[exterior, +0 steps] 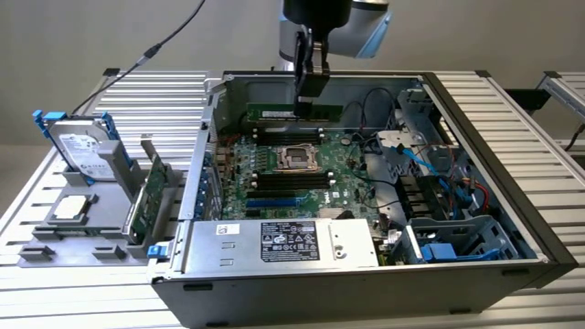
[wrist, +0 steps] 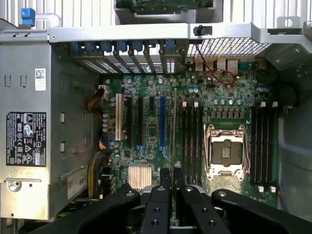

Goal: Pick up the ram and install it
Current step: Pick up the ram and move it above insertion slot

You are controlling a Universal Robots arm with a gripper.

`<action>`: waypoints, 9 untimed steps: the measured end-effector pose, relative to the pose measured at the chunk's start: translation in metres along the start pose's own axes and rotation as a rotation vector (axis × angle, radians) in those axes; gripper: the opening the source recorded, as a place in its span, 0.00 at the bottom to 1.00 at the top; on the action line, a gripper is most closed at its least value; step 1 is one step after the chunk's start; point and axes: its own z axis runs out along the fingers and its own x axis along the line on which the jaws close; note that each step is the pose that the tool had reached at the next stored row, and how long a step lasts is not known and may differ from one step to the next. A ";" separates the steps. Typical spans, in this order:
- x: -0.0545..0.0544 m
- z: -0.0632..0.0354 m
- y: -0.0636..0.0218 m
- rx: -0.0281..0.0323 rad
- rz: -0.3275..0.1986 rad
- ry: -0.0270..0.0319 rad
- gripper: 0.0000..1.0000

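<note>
The ram (exterior: pixel 274 111), a long narrow green stick, hangs level above the far part of the motherboard (exterior: pixel 343 175) inside the open computer case (exterior: pixel 539 226). My gripper (exterior: pixel 306 104) comes down from above and is shut on the stick's middle. In the wrist view the ram (wrist: pixel 173 126) shows edge-on as a thin strip running out from between my fingers (wrist: pixel 161 195), over the board between the blue slot (wrist: pixel 162 122) and the black memory slots (wrist: pixel 190 141). A second bank of black memory slots (wrist: pixel 263 144) lies on the other side of the CPU socket (wrist: pixel 225 152).
A grey power supply (exterior: pixel 283 243) fills the case's near side. Blue and black cables (exterior: pixel 416 161) and a drive cage (exterior: pixel 462 240) crowd the exterior view's right. Outside the case, at the exterior view's left, a hard drive (exterior: pixel 81 147) and an expansion card (exterior: pixel 146 199) stand in a grey holder (exterior: pixel 68 236).
</note>
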 end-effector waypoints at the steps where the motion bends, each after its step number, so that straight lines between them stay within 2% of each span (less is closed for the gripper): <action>1: 0.000 0.0001 -0.0002 0.0018 -0.001 -0.0085 0.14; 3: -0.001 0.0004 -0.0009 0.0049 -0.002 -0.0250 0.14; 4: -0.001 0.0008 -0.0013 0.0059 -0.003 -0.0301 0.14; 6: -0.003 0.0027 -0.0017 0.0075 -0.006 -0.0340 0.14; 9: -0.007 0.0075 -0.0021 0.0098 -0.014 -0.0337 0.14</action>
